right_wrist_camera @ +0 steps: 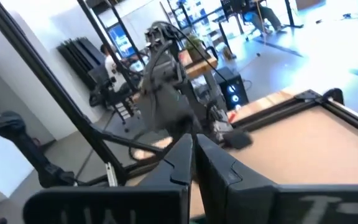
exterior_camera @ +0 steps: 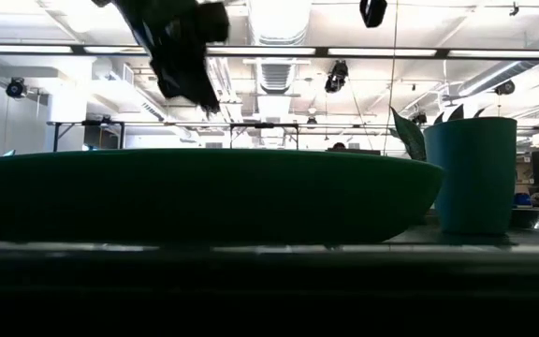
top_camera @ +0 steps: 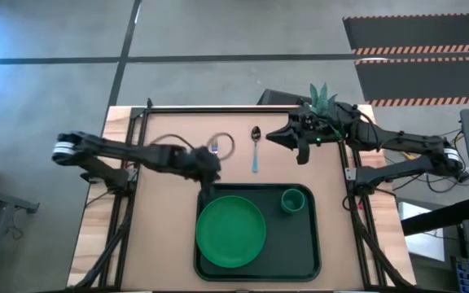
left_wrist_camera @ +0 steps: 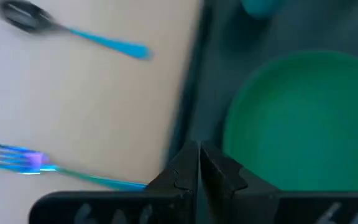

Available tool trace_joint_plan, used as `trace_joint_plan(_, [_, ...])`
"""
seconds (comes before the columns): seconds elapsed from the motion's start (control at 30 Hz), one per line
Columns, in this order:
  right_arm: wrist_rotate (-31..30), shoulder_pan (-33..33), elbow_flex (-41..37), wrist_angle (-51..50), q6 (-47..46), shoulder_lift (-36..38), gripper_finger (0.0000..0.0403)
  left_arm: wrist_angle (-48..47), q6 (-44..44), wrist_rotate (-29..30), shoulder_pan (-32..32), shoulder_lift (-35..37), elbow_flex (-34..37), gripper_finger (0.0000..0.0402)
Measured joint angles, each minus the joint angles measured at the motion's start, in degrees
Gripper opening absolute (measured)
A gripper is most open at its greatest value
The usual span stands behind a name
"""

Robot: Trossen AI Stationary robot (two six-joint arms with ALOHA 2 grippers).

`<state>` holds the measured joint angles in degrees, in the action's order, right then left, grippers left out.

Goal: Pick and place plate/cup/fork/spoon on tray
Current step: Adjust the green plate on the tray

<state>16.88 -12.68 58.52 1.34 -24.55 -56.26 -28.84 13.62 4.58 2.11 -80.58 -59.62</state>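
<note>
Already plate (top_camera: 231, 232) on tray (top_camera: 301, 242)

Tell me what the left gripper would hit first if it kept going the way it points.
Probably the tray rim: the left gripper, fingers shut, hangs near the tray's edge, pointing towards it, with the plate just beside that line. Its height is unclear.

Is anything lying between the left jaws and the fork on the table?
Nothing visible does. The left gripper hangs at the tray's far edge, and only bare table separates it from the fork beside it.
</note>
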Motion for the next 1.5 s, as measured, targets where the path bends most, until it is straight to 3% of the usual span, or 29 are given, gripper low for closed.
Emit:
trace_joint_plan(0.13, [0.0, -0.5, 0.0, -5.6, 1.9, 1.4, 0.0009, 1.5, 2.7, -4.2, 3.9, -6.5, -1.7, 0.0])
trace_joint_plan(0.43, [0.0, -0.5, 0.0, -8.8, 3.6, 3.3, 0.0009, 8.0, 11.0, -4.7, 10.3, -14.8, -4.9, 0.0])
trace_joint_plan(0.73, [0.0, -1.0, 0.0, -8.8, 5.9, 3.0, 0.0008, 20.5, 14.6, -9.1, 10.8, -24.4, -7.1, 0.0])
trace_joint_plan(0.97, [0.0, -1.0, 0.0, -8.8, 7.9, 3.0, 0.0008, 21.3, 13.7, -11.8, 11.0, -31.9, -14.6, 0.0])
trace_joint_plan(1.3, [0.0, -1.0, 0.0, -8.8, 8.9, 3.4, 0.0008, 21.2, 13.0, -15.3, 10.9, -36.2, -16.8, 0.0])
trace_joint_plan(1.5, [0.0, -1.0, 0.0, -8.8, 10.2, 3.3, 0.0008, 30.6, 13.0, -17.4, 10.6, -39.6, -17.3, 0.0])
